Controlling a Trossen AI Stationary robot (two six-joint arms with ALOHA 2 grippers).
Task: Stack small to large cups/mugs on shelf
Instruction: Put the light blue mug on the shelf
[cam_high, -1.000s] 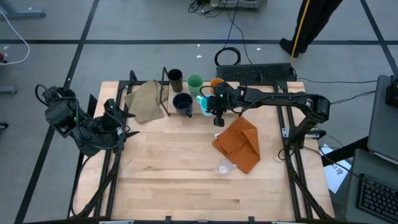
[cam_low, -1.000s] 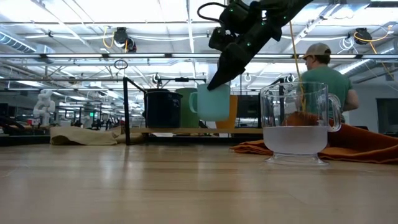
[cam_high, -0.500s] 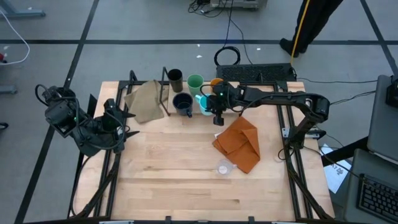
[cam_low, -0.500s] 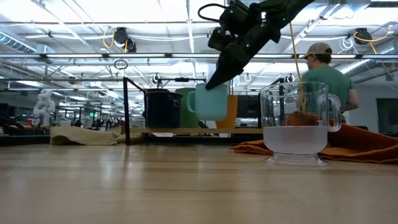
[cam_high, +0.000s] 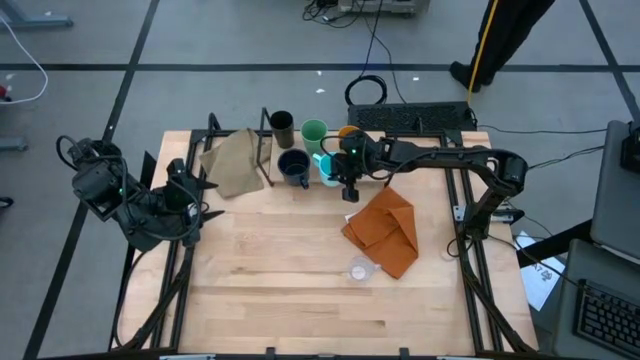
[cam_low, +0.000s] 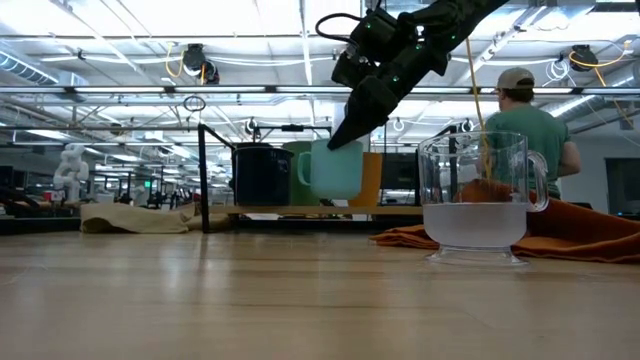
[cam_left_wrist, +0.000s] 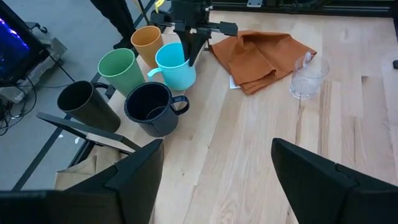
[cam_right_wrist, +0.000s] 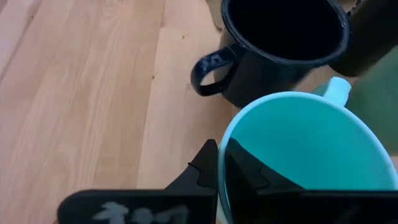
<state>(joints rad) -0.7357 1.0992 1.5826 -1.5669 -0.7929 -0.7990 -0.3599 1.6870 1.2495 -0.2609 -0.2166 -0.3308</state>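
My right gripper (cam_high: 345, 178) is shut on the light blue handled mug (cam_high: 328, 168), a little above the wood near the table's far edge. Just left of it stands the dark navy handled mug (cam_high: 293, 167). Behind them stand the dark brown cup (cam_high: 282, 124), the green cup (cam_high: 314, 131) and the orange cup (cam_high: 347, 133). In the low view the shelf (cam_low: 395, 211) runs under this row. The small clear cup (cam_high: 358, 269) stands on the table nearer the front. My left gripper (cam_high: 198, 196) waits open at the table's left edge. My right gripper has one finger (cam_right_wrist: 249, 177) inside the light blue mug and the other (cam_right_wrist: 205, 168) outside, with the wall at the rim (cam_right_wrist: 225, 146) between them, roughly opposite the handle (cam_right_wrist: 339, 87). The fingers slant down from the table's right. The mug hangs about upright, clear of the wood (cam_low: 330, 168).
An orange cloth (cam_high: 385, 230) lies crumpled right of centre and a tan cloth (cam_high: 232, 162) at the far left beside a black metal frame (cam_high: 265, 150). Bare wood fills the table's front half. A person (cam_low: 520, 125) stands in the room behind.
My right gripper, still shut on the light blue mug, has drifted a little toward the table's left, bringing the mug closer to the dark navy mug. The mug has stayed upright and clear of the wood.
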